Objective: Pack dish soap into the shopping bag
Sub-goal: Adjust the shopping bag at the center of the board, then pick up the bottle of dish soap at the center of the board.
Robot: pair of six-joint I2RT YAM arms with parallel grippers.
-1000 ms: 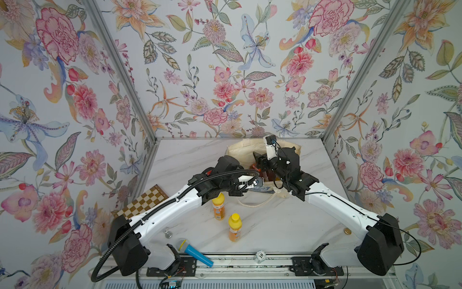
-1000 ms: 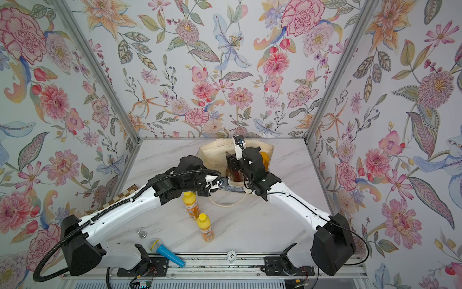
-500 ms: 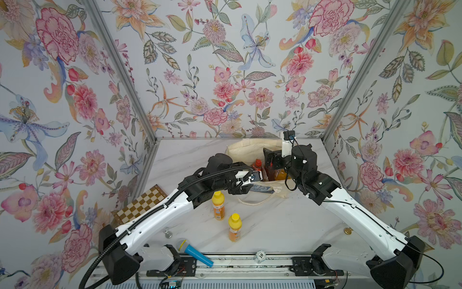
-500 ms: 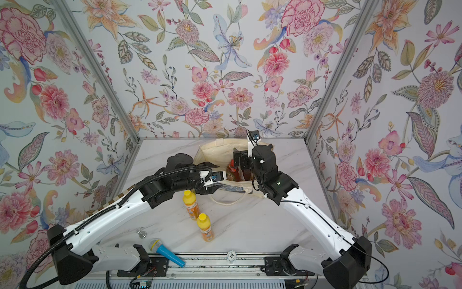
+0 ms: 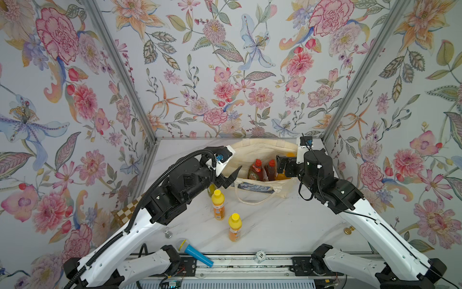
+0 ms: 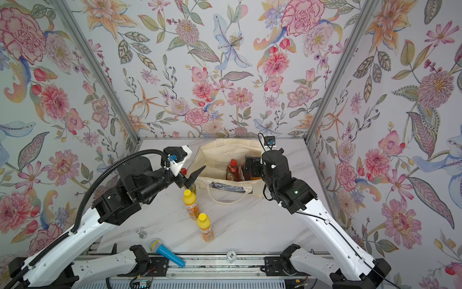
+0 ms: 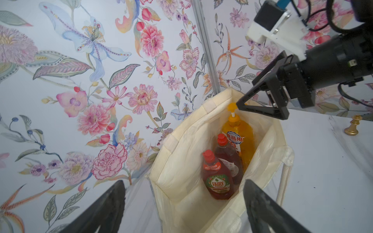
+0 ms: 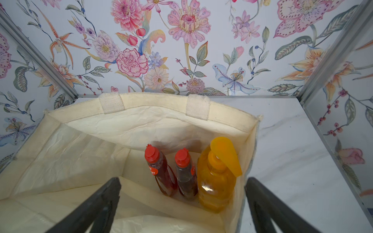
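The shopping bag [image 5: 250, 154] stands open at the far middle of the marble table [image 5: 275, 225], with its blue picture side facing near. Three dish soap bottles stand upright in a row at its right end: the Fairy-labelled dark red bottle [image 7: 218, 181] on the left, the second dark red bottle [image 7: 229, 159] beside it, and the orange pump bottle [image 8: 216, 181] against the right wall. The left gripper [image 7: 184, 181] hovers over the bag's near left corner. Its fingers [image 7: 109, 205] are spread wide with nothing between them, and no contact with the canvas can be made out. The right gripper [image 8: 182, 179] hangs over the bag's right end with its fingers [image 8: 101, 201] equally wide apart and empty. One fingertip sits close to the pump head, and whether it touches cannot be told. Outside the bag, left of its near corner, stands the slim yellow-green bottle [image 5: 211, 190], partly hidden by the left gripper. The far yellow-capped orange bottle [image 5: 218, 204] stands just nearer, then the near yellow-capped orange bottle [image 5: 234, 226]. A blue toy microphone [image 5: 193, 251] lies at the near edge.
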